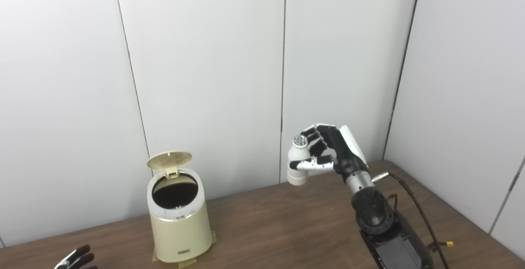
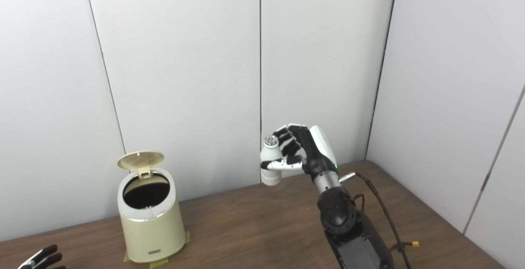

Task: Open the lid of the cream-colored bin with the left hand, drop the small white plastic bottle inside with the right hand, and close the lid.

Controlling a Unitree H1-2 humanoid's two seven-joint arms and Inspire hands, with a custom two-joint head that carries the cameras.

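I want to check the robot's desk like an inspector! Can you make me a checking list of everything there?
Surface: brown wooden table, bare in the middle.
Job's things: cream bin standing at the left, its lid flipped up, dark inside; tape under its base. Small white bottle held upright in the air, to the right of the bin and not over it.
Clutter: nothing seen.
Hands: right hand shut on the bottle; left hand low at the picture's bottom edge, only fingertips showing.
Cables: dark cable along the right arm, yellow plug at its end.
Surroundings: plain white wall panels.
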